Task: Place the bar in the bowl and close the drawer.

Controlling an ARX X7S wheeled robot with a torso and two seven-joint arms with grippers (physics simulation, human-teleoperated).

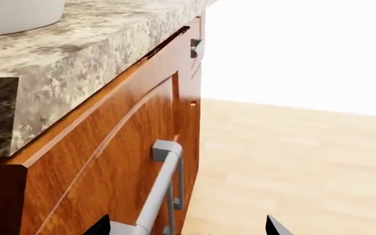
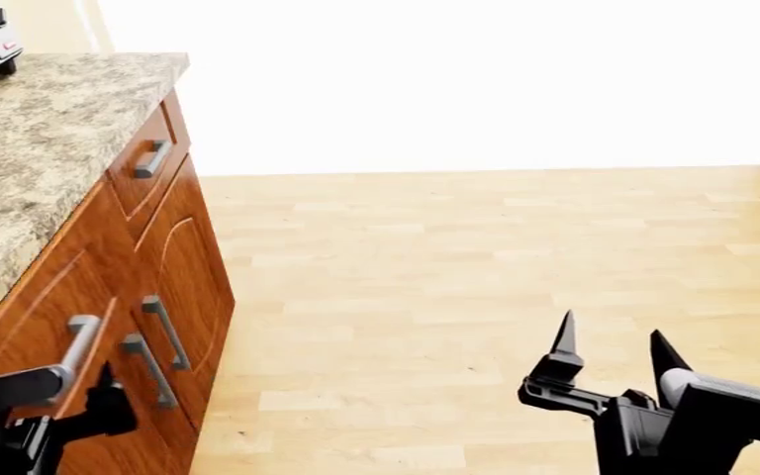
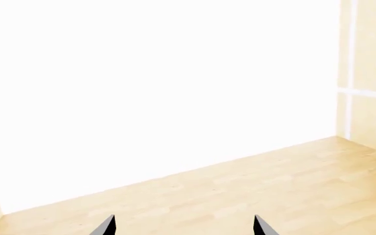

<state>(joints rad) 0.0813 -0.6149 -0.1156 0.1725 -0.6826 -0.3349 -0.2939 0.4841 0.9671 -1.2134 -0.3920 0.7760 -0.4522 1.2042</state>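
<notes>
Two grippers up: left gripper [image 2: 83, 396] right at the drawer [image 2: 37, 327] under the counter's [image 2: 24, 158] front edge, jaws spread either side of the grey handle [image 1: 162, 186], nothing clamped; right gripper [image 2: 608, 346] open, empty, well out over the floor [image 2: 486, 267]. Bowl [image 1: 15, 14] by the counter edge above. Bar handle visible. Stiff, heavyish drawer — best pushed flat on its front
</notes>
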